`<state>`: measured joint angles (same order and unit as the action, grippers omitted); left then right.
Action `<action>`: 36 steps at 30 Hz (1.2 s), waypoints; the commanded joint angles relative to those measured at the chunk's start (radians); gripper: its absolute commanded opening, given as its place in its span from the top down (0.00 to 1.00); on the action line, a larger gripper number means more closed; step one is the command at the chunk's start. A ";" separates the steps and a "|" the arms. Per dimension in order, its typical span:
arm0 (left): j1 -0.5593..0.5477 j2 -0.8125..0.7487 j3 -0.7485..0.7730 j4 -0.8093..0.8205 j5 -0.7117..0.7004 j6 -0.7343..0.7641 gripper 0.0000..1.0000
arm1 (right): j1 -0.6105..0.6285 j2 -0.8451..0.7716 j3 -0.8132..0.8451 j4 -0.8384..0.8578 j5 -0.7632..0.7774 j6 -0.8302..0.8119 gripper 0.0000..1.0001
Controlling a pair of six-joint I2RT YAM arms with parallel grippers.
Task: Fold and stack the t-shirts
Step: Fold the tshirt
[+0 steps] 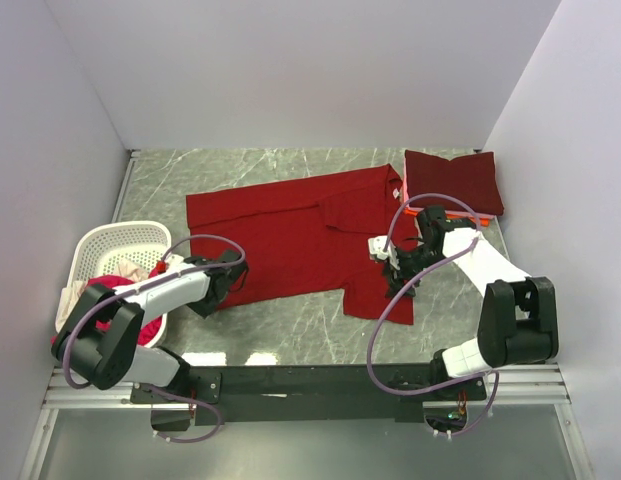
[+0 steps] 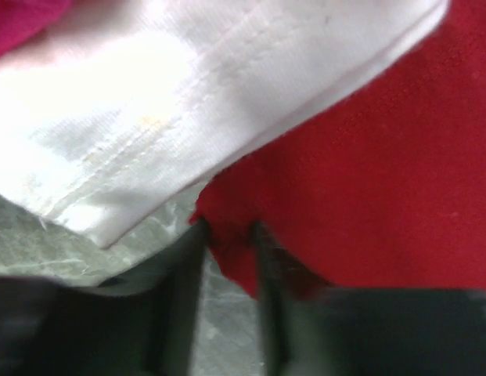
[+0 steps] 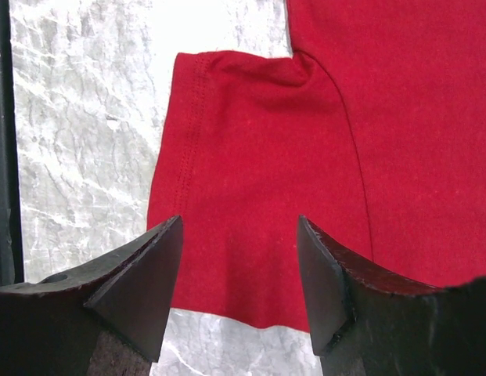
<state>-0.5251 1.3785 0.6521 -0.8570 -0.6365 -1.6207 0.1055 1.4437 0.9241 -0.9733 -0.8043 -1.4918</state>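
Observation:
A large red t-shirt [image 1: 290, 235] lies spread on the marble table, and also shows in the left wrist view [image 2: 368, 157] and the right wrist view [image 3: 258, 157]. My left gripper [image 1: 228, 276] is at its near-left corner, and its jaws [image 2: 227, 239] are closing on that red corner. My right gripper [image 1: 395, 265] hovers over the near-right sleeve, open and empty [image 3: 239, 266], with the sleeve between its jaws. A folded maroon shirt [image 1: 452, 180] lies at the back right, with an orange edge [image 1: 430, 212] under it.
A white lattice basket [image 1: 100, 245] stands at the left and holds magenta-pink cloth [image 1: 115, 290] and cream cloth [image 1: 140, 268]. Cream cloth with a stitched hem [image 2: 188, 102] fills the upper left of the left wrist view. Walls enclose the table [image 1: 290, 165] on three sides.

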 commanded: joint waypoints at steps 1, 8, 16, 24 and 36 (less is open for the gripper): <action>0.000 0.007 -0.022 -0.024 0.015 -0.021 0.71 | -0.010 -0.042 0.018 -0.010 0.020 0.005 0.34; 0.002 -0.070 -0.006 -0.031 0.014 0.025 0.99 | -0.061 -0.054 0.009 -0.048 0.166 -0.155 0.34; 0.000 -0.121 0.003 -0.016 0.037 0.064 1.00 | -0.093 -0.043 -0.094 -0.185 0.300 -0.495 0.37; 0.000 -0.125 0.023 -0.019 0.043 0.082 1.00 | -0.050 -0.112 -0.241 -0.111 0.388 -0.576 0.39; 0.000 -0.136 0.017 -0.014 0.058 0.079 1.00 | 0.042 -0.127 -0.341 0.087 0.399 -0.456 0.59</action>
<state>-0.5251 1.2713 0.6476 -0.8555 -0.5877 -1.5391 0.1184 1.3155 0.6289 -0.9878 -0.4194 -1.9663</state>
